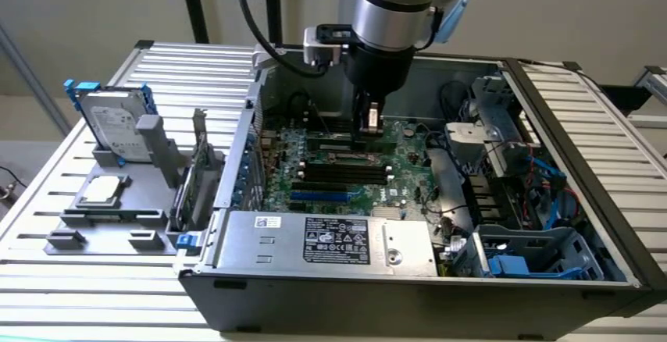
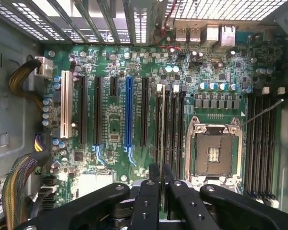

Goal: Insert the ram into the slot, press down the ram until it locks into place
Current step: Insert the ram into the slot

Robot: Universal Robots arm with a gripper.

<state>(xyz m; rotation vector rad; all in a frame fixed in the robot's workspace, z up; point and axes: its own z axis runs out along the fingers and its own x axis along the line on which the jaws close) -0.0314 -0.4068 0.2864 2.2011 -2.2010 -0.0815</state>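
Slatted table (image 1: pixel 105 295), open PC case (image 1: pixel 568 115) | arm upright, wrist down inside case | claw (image 2: pixel 161 168) clamped on ram (image 2: pixel 162 143), held edge-on | slot (image 2: pixel 158 115) under it, in bank beside CPU socket (image 2: pixel 213 153), ram axis parallel to slot | exterior view: slots (image 1: pixel 344 172) at 6 o'clock of claw, axis 9–3 | seated? can't tell

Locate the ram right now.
In the wrist view the ram is gripped edge-on in the jaws, over the black slots beside the CPU socket.
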